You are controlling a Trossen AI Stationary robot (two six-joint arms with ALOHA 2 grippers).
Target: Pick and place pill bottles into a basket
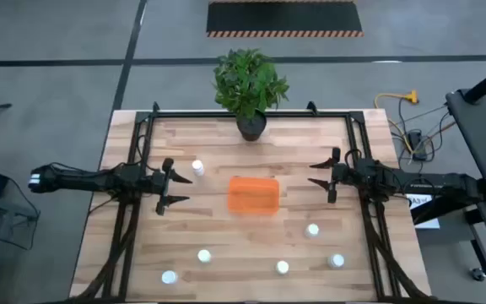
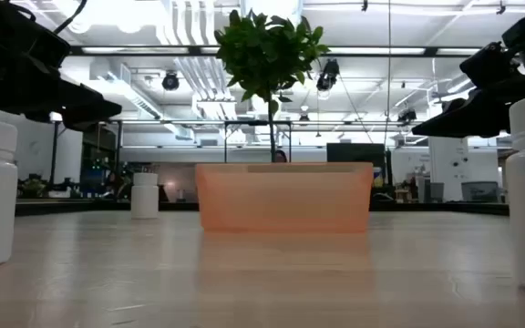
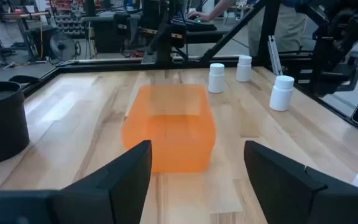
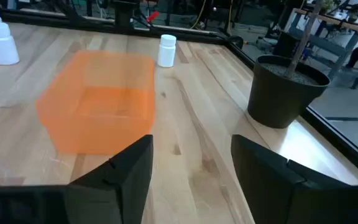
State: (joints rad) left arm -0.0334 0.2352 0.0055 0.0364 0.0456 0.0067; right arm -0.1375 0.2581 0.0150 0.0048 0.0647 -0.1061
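Observation:
The orange basket stands on the middle of the wooden table, open side up with nothing inside; it shows likewise in the left wrist view and right wrist view. Several white pill bottles stand upright on their bases: one left of the basket near my left gripper, the others toward the near edge. My left gripper hovers open left of the basket, pointing at it. My right gripper hovers open on the basket's right. Neither has anything between its fingers.
A black pot with a green plant stands at the far edge, behind the basket. Black frame rails run along the table's left, right and far sides. Bare wood lies between each gripper and the basket.

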